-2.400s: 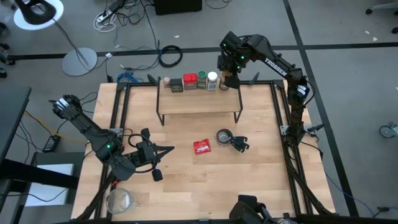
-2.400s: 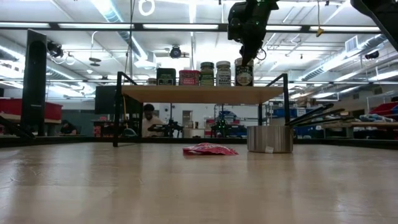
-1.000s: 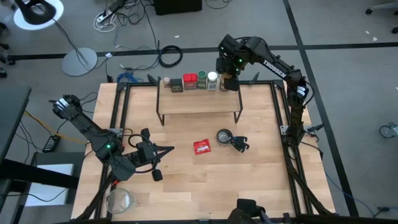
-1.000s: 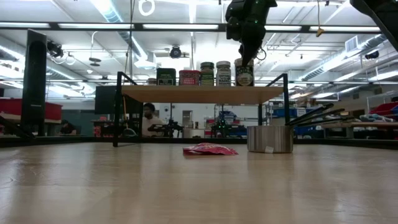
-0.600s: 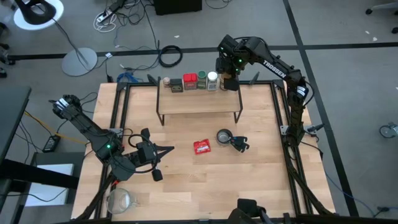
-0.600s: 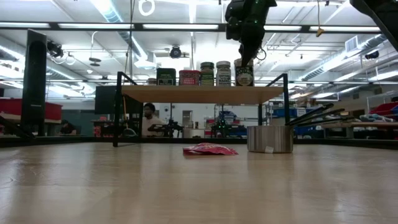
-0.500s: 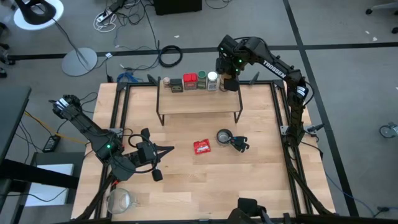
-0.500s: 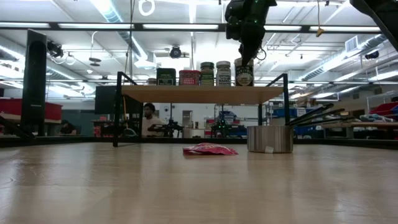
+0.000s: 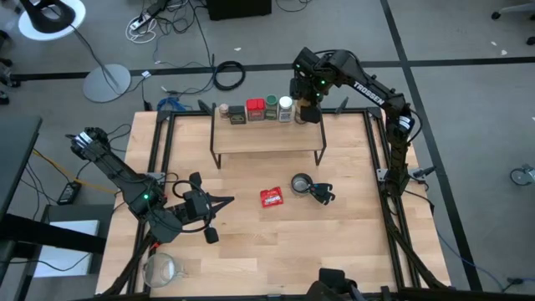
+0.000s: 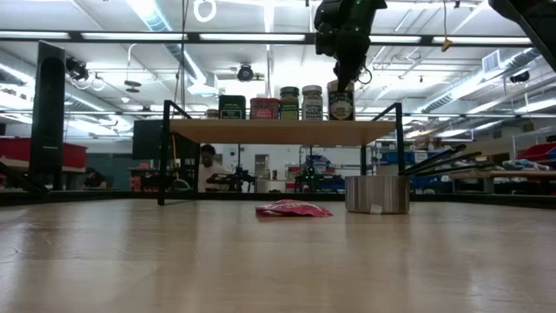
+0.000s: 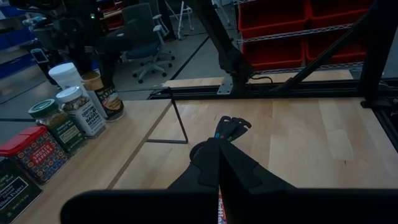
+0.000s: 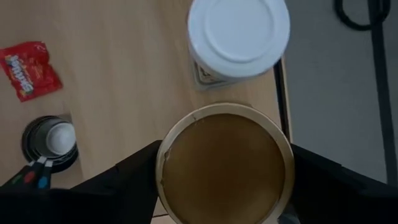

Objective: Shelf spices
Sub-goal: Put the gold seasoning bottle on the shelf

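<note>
The tan-lidded jar (image 12: 224, 165) is stood at the right end of the shelf (image 9: 267, 138), just beside the white-capped jar (image 12: 238, 34). It's probably rigid, smooth and a bit slippery, so it's best gripped around the lid's sides. The right gripper (image 9: 306, 94) is spread wide on either side of that lid; a firm grip can't be confirmed. The left gripper (image 9: 219, 201) is parked closed and empty. Nothing much is changed from a second ago.

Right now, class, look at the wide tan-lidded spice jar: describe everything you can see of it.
The wide tan-lidded spice jar has a round, flat tan lid and a dark printed label. It stands upright at the right end of the wooden-topped shelf, last in the row, beside the white-capped jar. The right gripper hangs directly above it, fingers flanking the lid.
</note>
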Action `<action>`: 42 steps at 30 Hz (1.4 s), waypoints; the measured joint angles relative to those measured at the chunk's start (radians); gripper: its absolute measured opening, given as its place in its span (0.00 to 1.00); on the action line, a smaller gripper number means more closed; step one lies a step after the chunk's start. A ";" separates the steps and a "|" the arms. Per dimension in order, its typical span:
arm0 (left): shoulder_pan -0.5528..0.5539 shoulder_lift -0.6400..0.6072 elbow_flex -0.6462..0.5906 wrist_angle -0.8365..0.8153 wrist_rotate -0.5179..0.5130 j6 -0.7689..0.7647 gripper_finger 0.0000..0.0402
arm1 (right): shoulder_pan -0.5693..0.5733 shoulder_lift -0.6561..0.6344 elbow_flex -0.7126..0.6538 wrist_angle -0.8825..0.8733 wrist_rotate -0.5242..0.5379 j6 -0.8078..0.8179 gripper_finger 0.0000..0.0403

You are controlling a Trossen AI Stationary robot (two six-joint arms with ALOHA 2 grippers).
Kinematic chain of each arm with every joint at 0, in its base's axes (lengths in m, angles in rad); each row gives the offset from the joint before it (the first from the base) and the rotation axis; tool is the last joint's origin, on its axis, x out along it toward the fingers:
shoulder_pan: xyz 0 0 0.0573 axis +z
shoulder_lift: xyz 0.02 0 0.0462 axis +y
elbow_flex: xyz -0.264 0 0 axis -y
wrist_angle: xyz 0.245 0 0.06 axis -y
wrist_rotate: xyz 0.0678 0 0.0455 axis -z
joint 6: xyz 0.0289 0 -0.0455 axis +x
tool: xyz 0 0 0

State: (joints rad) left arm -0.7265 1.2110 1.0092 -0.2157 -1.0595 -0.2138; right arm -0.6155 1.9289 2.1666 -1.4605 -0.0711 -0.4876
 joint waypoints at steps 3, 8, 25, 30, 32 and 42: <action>0.000 0.000 0.000 0.000 0.000 0.000 0.01 | 0.000 0.000 0.000 0.003 -0.008 0.010 0.73; 0.000 0.000 0.000 0.000 0.000 0.000 0.01 | 0.000 0.000 0.000 0.003 -0.023 0.015 0.73; 0.000 0.000 0.000 0.000 0.000 0.000 0.01 | 0.000 -0.001 0.000 -0.018 -0.039 0.074 0.81; 0.000 0.000 0.000 -0.002 0.000 0.000 0.01 | 0.000 -0.001 0.000 -0.018 -0.035 0.075 0.82; 0.000 0.000 0.000 -0.006 0.000 0.000 0.01 | 0.000 -0.001 0.007 -0.023 -0.022 0.075 0.82; 0.000 0.000 0.000 -0.016 0.000 0.000 0.01 | 0.011 -0.001 0.169 -0.015 -0.015 0.075 0.82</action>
State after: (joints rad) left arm -0.7265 1.2110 1.0092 -0.2317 -1.0595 -0.2134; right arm -0.6041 1.9282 2.3353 -1.4754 -0.0866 -0.4126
